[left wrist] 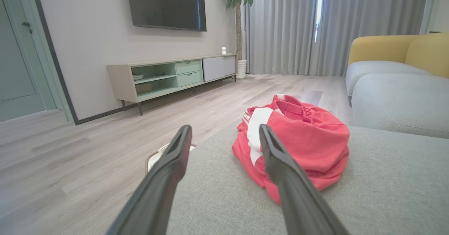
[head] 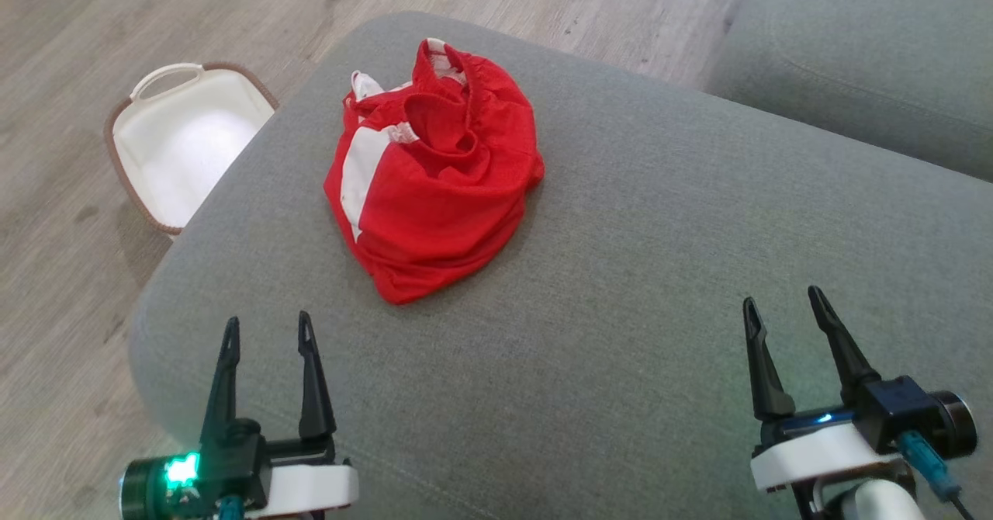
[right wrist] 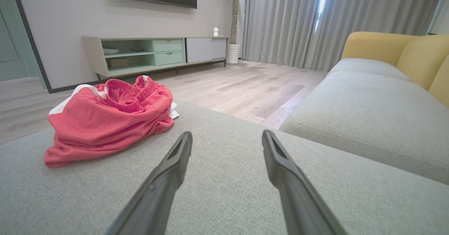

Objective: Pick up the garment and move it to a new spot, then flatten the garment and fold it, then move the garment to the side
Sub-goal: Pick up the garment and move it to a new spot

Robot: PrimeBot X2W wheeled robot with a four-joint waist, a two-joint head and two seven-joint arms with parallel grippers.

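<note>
**Grey cushion: garment bunched, both claws open, pick-up not yet begun**

Grey sofa cushion [head: 636,287] is serving as the work surface, with wood floor [head: 77,8] showing beyond its far and left edges. Red garment [head: 434,186], shorts judging by the elastic waistband [head: 458,78] and white side stripe [head: 358,171], is lying crumpled in a heap on the cushion, toward its far left corner, waistband turned upward. White basket [head: 167,78] is sitting on the floor just off the cushion's left edge.

Left claw [head: 268,320] is hanging over the cushion's near left corner and right claw [head: 781,297] over its near right part. Both are standing spread wide, fingers pointing toward the cushion's far side, gripping nothing and well apart from the cloth.

Judgement: step one, the pick-up, is in hand, with no contact made. The next move is calling for a reach across the cushion to the heap. The left claw is looking the better placed for it. The raised waistband is offering the firmest pinch. The closing fingers should be taking cloth only, not the cushion cover beneath. The cushion's bare middle is offering room for flattening afterwards.
</note>
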